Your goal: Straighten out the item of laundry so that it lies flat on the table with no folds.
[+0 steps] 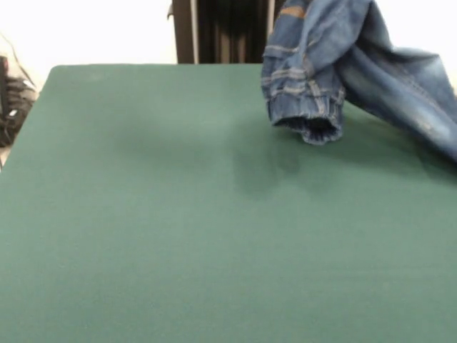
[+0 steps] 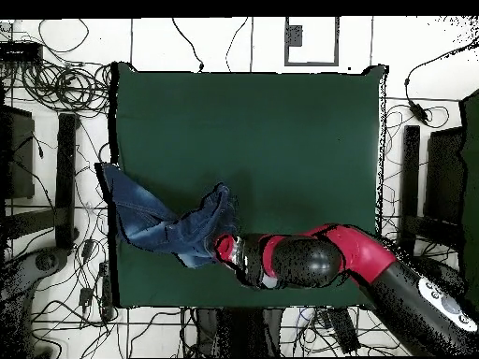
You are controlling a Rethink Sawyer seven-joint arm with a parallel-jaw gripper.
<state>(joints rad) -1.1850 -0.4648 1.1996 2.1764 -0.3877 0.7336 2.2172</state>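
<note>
The small pair of faded blue denim jeans hangs bunched from above at the far right of the dark green felt-covered table, one leg trailing over the table's edge. The gripper is clamped on the cloth; its tip is hidden. The denim looks soft, limp and fairly light, so it would likely spread best held by the waistband or a cuff.
</note>
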